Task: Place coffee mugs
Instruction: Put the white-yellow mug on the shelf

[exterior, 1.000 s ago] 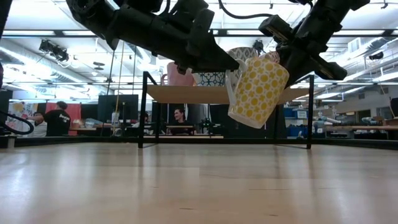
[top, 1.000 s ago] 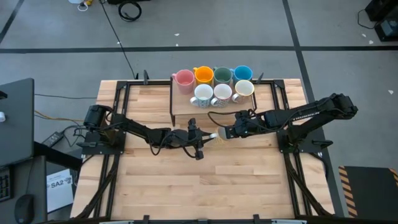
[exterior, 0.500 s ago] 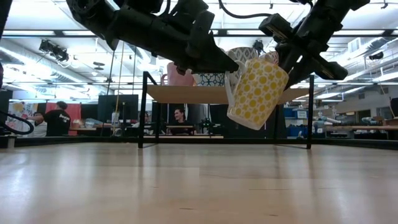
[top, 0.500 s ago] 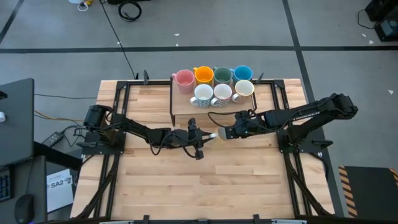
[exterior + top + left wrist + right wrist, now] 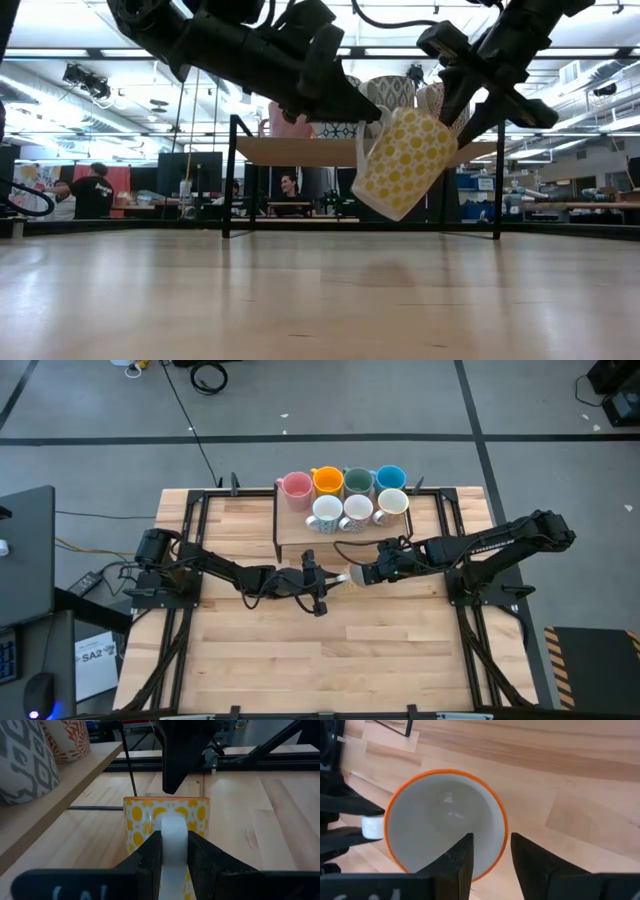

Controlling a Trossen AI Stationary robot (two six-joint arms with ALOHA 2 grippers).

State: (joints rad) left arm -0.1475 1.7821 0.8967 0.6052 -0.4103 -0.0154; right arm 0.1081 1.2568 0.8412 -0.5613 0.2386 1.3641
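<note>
Left gripper [image 5: 172, 852] clamped on white handle of yellow-dotted mug [image 5: 404, 162], tilted, held above table [image 5: 250, 660] at frame centre. Right gripper [image 5: 490, 852] fingers parted astride mug rim, not gripping. Seven other mugs [image 5: 345, 495] on shelf [image 5: 295, 538], upper centre.

Table front [image 5: 330, 660] bare wood, free passage; shelf [image 5: 300, 532] w/ mugs [image 5: 343, 497] blocks rear centre.
</note>
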